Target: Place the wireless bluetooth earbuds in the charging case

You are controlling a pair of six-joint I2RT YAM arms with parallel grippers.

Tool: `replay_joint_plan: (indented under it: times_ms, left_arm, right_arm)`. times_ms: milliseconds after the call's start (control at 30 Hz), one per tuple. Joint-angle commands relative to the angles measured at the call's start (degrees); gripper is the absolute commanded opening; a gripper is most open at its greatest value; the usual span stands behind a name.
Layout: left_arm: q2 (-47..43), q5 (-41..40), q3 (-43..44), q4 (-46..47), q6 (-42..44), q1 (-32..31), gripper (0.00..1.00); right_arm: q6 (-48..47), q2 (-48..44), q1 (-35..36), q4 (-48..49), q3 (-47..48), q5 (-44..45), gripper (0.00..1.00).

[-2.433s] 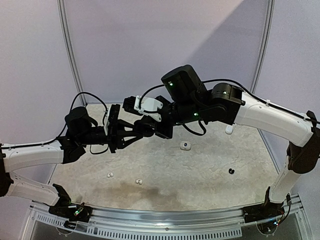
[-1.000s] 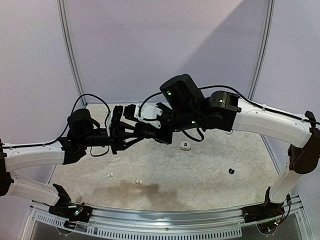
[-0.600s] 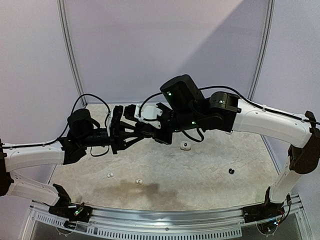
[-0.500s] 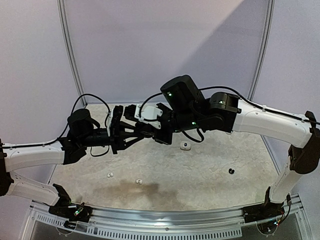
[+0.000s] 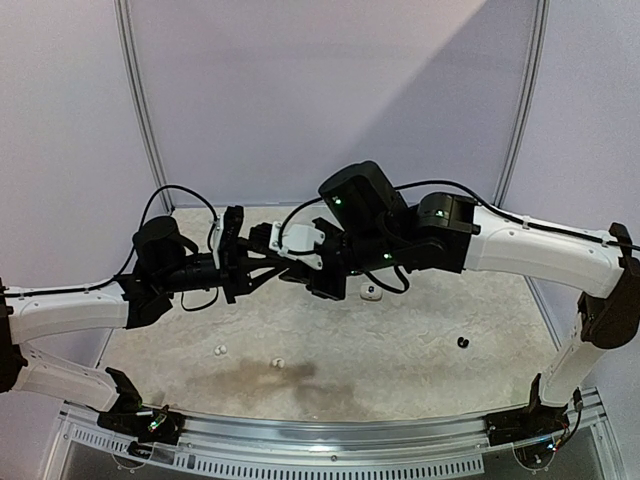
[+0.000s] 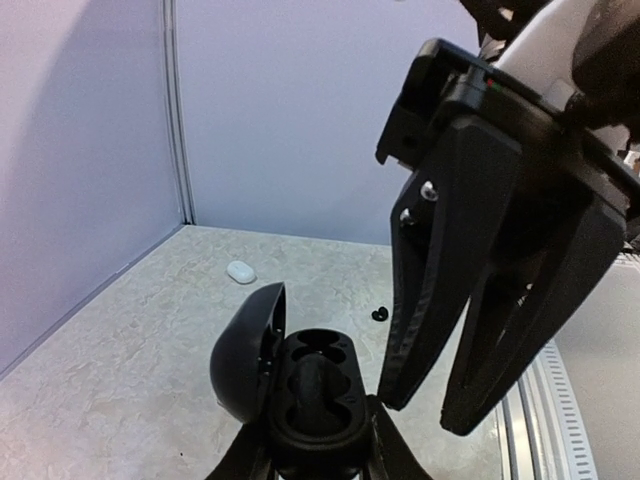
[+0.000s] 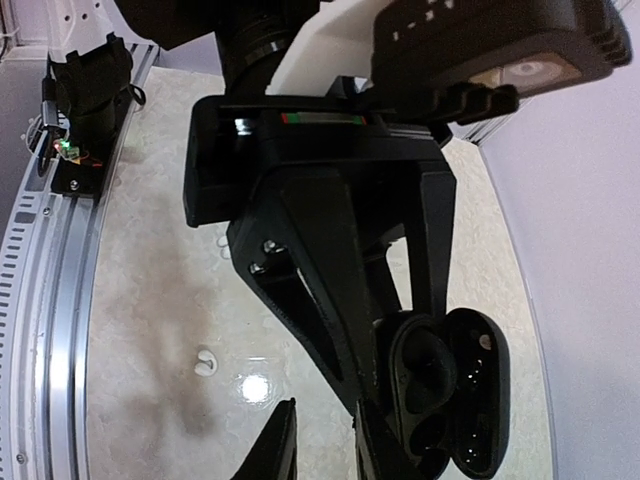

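Note:
My left gripper [image 6: 315,452] is shut on the base of a black charging case [image 6: 315,400], held in mid-air with its lid [image 6: 245,350] swung open to the left. A dark rounded bud [image 6: 318,385] lies in the case's wells. My right gripper [image 6: 428,412] hangs just to the right of the case, jaws a little apart with nothing between them. From the right wrist the same case [image 7: 440,390] shows beside my right gripper [image 7: 325,450]. Above the table, the left gripper [image 5: 278,263] meets the right gripper [image 5: 325,282]. Two white earbuds [image 5: 219,350] [image 5: 277,362] and a black one [image 5: 462,342] lie on the table.
A white pebble-shaped case [image 5: 371,291] sits on the table under the right arm. Another white pebble [image 6: 241,271] lies near the back wall, and a black bud [image 6: 380,314] lies beyond the held case. Purple walls close the table at the back and sides.
The right gripper's jaws have parted slightly and it has dropped a little beside the case. The left gripper still holds the open case, at about the same height.

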Motion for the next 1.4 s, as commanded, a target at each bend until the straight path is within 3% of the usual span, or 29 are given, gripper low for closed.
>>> replay_joint_plan:
  times_ms: [0,233,367,533,667,867,1067,1367]
  left_arm:
    - [-0.64,0.61,0.68,1.12,0.1,0.2,0.0]
    - [-0.95,0.21,0.57,1.13,0.22,0.16,0.0]
    - [-0.95,1.63,0.12,1.95,3.14,0.22,0.0]
    - [-0.65,9.85,-0.49,2.95,10.95,0.22,0.0]
    - [0.0,16.58,-0.75,2.49,14.51,0.13,0.0]
    - [1.04,22.75,-0.66,1.2,15.0,-0.43,0.0]
    - [2.24,23.87,-0.93,2.3,13.33,-0.99,0.0]
    - [2.7,22.55,-0.92,2.36,12.33,-0.99,0.0]
  right_arm:
    - [1.98,-3.81,-1.04,3.5,-1.23,2.16,0.21]
    - [4.59,-7.66,-2.99,1.59,-1.02,3.05,0.23]
    - [14.16,-10.44,-7.89,-0.2,-1.09,3.88,0.26]
    - [25.59,-12.61,-13.87,-0.79,-3.17,3.3,0.31]
    - [38.41,-11.3,-19.73,-8.41,-2.38,3.82,0.35]
    - [49.36,-7.05,-26.87,-25.25,-2.01,8.74,0.41]
    - [54.44,-5.92,-34.57,-35.9,-13.29,9.2,0.4]
    - [57.09,-4.63,-42.04,-33.24,-27.7,6.34,0.4]
